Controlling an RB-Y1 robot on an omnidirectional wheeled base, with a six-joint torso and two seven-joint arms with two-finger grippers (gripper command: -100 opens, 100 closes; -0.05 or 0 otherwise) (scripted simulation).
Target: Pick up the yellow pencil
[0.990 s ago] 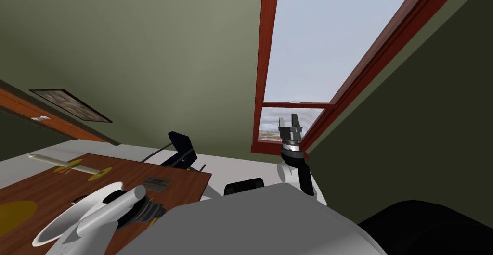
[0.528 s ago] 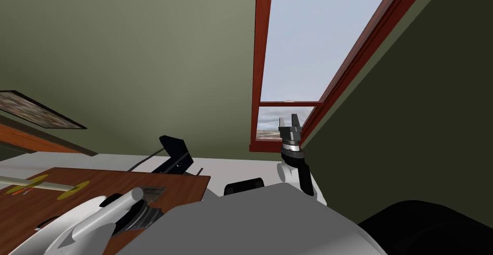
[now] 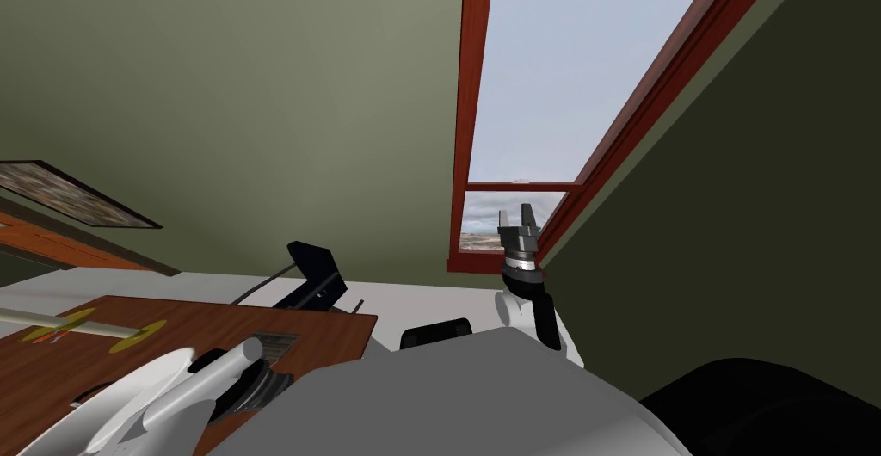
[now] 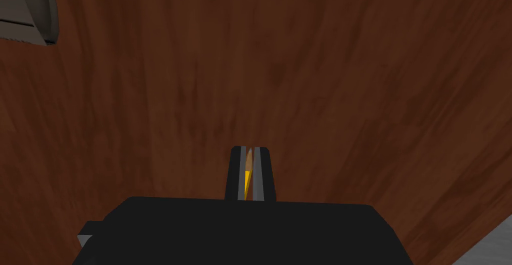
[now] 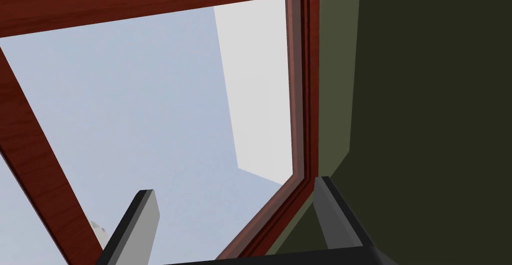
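Now the yellow pencil [image 4: 246,181] sits pinched in the left gripper [image 4: 248,153], both fingers closed on its sharpened end just above the brown wooden table [image 4: 310,77]. It looks light, stiff and slick, so it may pivot; mid-shaft would hold steadier. The right gripper [image 3: 516,215] is raised alongside, spread wide and empty.

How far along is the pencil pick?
Grasp looks done: the left gripper has its fingers pressed on the yellow pencil. Whether it is off the brown table I cannot tell, so the lift is what's left. The right gripper hangs open by the window, idle.
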